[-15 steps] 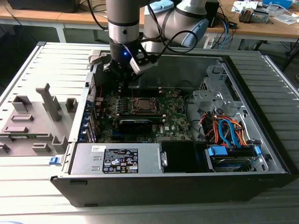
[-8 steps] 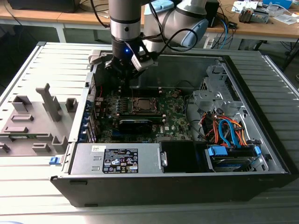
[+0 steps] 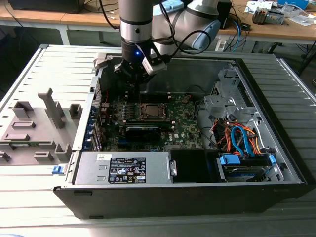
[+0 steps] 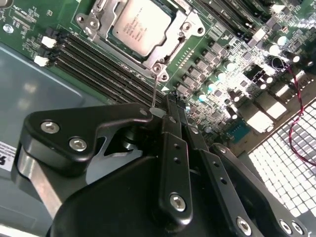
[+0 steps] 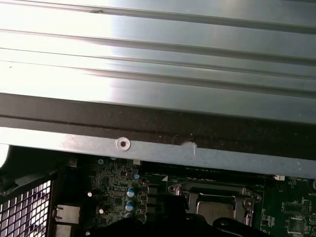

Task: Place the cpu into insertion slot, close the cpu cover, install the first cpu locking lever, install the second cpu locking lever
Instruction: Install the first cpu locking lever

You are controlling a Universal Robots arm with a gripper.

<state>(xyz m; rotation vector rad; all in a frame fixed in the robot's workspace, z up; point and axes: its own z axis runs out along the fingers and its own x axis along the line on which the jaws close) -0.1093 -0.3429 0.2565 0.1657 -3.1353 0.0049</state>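
Already the cpu (image 4: 139, 25) sits under its cpu cover (image 4: 98, 25), at eleven o'clock from the gripper (image 4: 168, 106), whose jaws pinch a thin lever (image 4: 155, 91).

a ribbed silver metal surface (image 5: 158, 59) with long parallel grooves catches bright light. next to it runs a dark band, then the thin metal edge of the computer case (image 5: 237, 158), which carries one round rivet (image 5: 122, 143) and a small dent. past that edge lies the green motherboard (image 5: 116, 182), dotted with small round capacitors (image 5: 131, 192) and tiny parts. the cpu (image 5: 213, 207) sits in the insertion slot (image 5: 249, 197), its dull grey top partly seen inside the silver cpu cover (image 5: 192, 190), which lies flat around it. a white perforated metal grille (image 5: 24, 210) stands at one corner, beside a metal port block (image 5: 66, 215). a black part of the pincer (image 5: 163, 224) rises at the frame's edge, just in front of the slot.
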